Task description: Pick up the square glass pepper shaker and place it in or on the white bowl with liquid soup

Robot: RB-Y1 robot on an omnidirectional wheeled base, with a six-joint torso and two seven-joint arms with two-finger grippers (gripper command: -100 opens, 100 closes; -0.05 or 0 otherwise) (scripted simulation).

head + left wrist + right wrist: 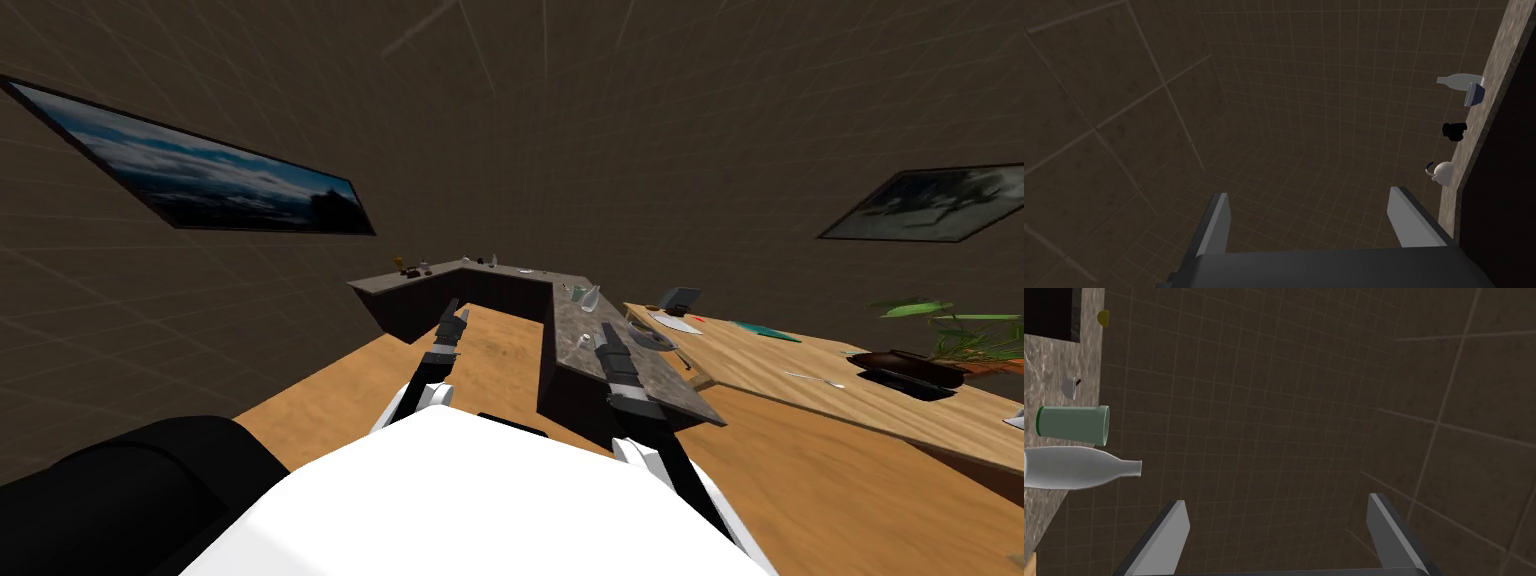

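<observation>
Both arms are reaching forward at the U-shaped, stone-topped counter [640, 385].

Right arm: the right gripper [601, 330] is hovering over the near arm of the counter. Its jaws are standing wide apart and gripping nothing.

Task items: a small pale item [583, 343], likely the pepper shaker but too small to confirm, is sitting on the counter just beside that gripper, on its left. A pale shallow bowl [650, 336] is resting near the gripper's other side; its contents cannot be told. Beyond them a white bottle [1074, 468] and a green cup [1071, 424] are standing side by side.

Left arm: the left gripper [457, 310] is hanging over the wooden floor [500, 360] inside the counter's corner, jaws fully open and empty. On the far arm of the counter a blue-rimmed bowl [1474, 94], a black object [1454, 131] and a round white pot [1443, 172] are sitting in a row.

A wooden table [900, 400] is standing to the counter's right, carrying a potted plant [950, 330].
</observation>
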